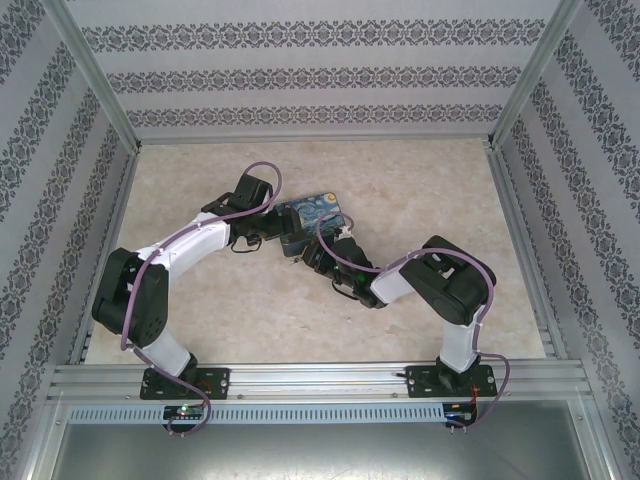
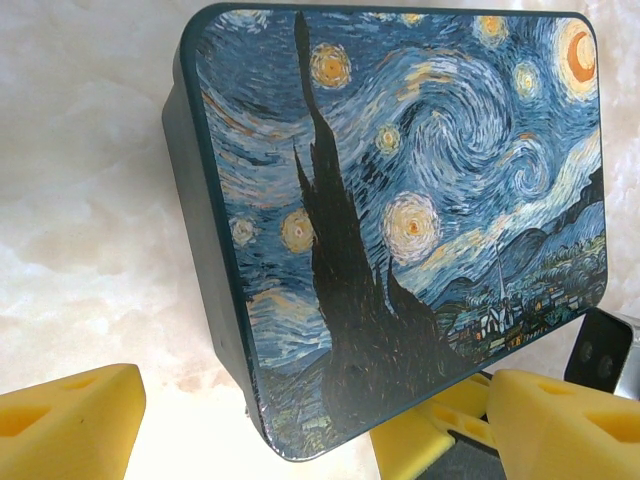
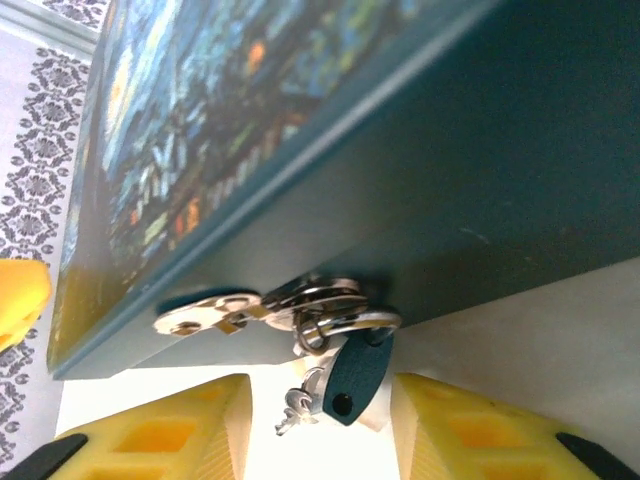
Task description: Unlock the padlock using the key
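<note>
Marbled table (image 1: 430, 190) carries the tin (image 1: 315, 212) at centre, its padlock (image 3: 352, 375) and key (image 3: 295, 408) dangling from the near hasp (image 3: 205, 318) between the right gripper's (image 3: 320, 425) parted fingers, the left gripper (image 2: 315, 425) open beside the tin: key-grasping stage, I judge, needing a fine pinch next.

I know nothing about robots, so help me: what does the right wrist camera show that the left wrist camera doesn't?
Right wrist view: the tin side-on, its silver hasp, and the small blue padlock hanging there between the yellow fingers of the closing right end effector; a tiny silvery piece beside it may be the key. Left wrist view: the painted night-sky lid face-on, with the open left end effector at its near corner. Both: the tin and pale marble table.
</note>
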### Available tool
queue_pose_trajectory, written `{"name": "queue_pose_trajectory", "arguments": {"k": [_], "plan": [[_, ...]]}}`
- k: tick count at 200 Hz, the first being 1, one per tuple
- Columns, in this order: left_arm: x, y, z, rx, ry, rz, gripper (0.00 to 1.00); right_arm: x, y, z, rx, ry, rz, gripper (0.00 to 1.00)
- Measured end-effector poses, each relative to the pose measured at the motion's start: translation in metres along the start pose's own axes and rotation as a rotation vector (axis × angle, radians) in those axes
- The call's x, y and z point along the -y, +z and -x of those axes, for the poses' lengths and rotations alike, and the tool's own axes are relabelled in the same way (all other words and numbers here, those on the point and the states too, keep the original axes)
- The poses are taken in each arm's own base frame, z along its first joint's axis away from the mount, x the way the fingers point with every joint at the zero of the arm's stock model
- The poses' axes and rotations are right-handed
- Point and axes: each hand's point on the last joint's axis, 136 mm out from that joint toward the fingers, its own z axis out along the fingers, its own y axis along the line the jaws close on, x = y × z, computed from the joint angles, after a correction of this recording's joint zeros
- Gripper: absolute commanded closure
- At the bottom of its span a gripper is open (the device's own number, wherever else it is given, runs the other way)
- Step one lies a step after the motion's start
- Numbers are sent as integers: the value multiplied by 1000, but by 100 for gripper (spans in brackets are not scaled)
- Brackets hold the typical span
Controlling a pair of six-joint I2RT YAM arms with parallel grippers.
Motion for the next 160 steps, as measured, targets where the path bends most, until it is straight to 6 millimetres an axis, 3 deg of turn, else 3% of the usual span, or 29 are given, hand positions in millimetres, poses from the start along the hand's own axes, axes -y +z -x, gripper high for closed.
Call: {"name": "queue_pose_trajectory", "arguments": {"k": [29,87,128,160], "plan": [[0,0,0,0,0,0,11,3,1,2,6,26,-24,65],[0,0,0,0,0,-1,11,11,3,2,10,43,-62,83],[0,0,0,0,0,-1,11,11,3,2,12,46,-62,79],[-1,1,0,2,2,5,11,11,3,2,13,43,-59,88]]}}
